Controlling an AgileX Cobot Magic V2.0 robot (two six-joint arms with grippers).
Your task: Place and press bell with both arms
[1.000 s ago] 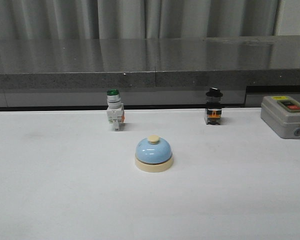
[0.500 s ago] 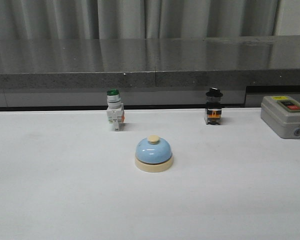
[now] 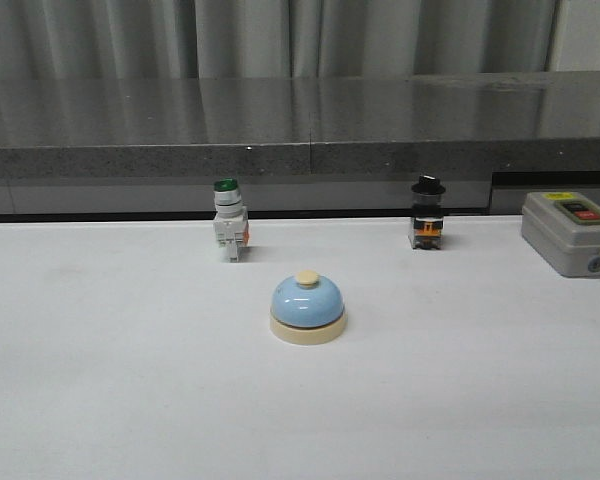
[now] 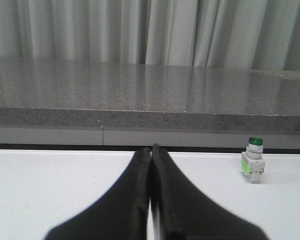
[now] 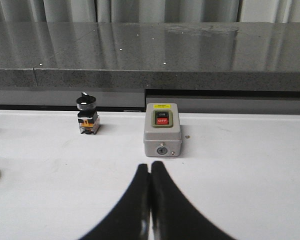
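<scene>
the bell (image 3: pixel 308 308) is seen standing untouched near the middle of the table (image 3: pixel 100 400), while the left gripper (image 4: pixel 150 150) and right gripper (image 5: pixel 150 167) are held closed and empty — so the task is judged not yet begun, and a reach and opened fingers are called for.

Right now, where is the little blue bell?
In the front view the bell sits alone near the middle of the white table, nearer the camera than the green-capped switch and the black switch.
</scene>
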